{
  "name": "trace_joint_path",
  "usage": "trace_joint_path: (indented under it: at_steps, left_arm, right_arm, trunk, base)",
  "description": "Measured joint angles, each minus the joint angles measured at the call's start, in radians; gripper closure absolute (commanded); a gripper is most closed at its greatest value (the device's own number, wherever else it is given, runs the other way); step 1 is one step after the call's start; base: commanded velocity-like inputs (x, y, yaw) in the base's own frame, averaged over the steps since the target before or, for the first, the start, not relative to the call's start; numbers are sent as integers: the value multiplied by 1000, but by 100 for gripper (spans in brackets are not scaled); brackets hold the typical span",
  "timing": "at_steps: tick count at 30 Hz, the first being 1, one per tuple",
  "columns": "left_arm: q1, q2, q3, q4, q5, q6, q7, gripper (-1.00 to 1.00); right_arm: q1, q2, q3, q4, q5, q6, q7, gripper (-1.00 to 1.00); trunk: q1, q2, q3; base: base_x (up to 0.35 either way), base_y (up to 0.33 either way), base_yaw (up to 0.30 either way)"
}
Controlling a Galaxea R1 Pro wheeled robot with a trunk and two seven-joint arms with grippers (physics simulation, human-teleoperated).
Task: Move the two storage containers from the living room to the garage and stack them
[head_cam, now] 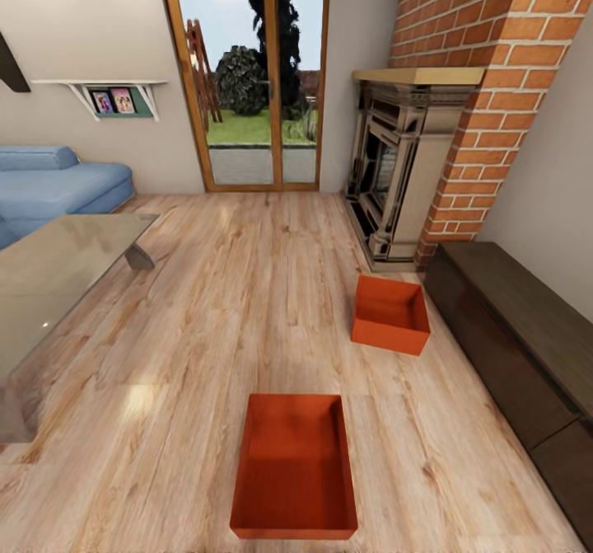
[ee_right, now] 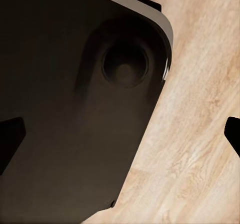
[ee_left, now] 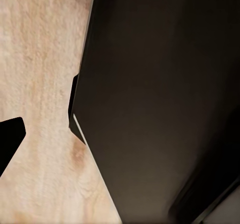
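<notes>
Two orange-red storage containers stand open-topped on the light wood plank floor of the living room. The nearer container (head_cam: 294, 469) is right in front of me at the bottom centre of the head view. The farther container (head_cam: 391, 314) sits turned a little, near the brick fireplace (head_cam: 486, 100) and the dark low cabinet (head_cam: 519, 330). My left gripper (ee_left: 120, 139) and right gripper (ee_right: 120, 136) hang open over my own dark base and the plank floor, holding nothing. Dark fingertips (ee_right: 10, 136) show at the edges of the wrist views.
A glass-topped table (head_cam: 58, 264) stands at the left, with a blue sofa (head_cam: 58, 182) behind it. A glass patio door (head_cam: 247, 75) is straight ahead. The cabinet runs along the right wall. Open plank floor (head_cam: 231, 306) lies between table and containers.
</notes>
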Motion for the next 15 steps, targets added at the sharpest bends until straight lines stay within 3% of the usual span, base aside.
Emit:
trace_joint_path:
  at_steps: [15]
  left_arm:
    - [0,0,0,0,0,0,0,-100]
  right_arm:
    - [0,1,0,0,0,0,0,-100]
  trunk:
    - [0,0,-24]
  base:
    - [0,0,0]
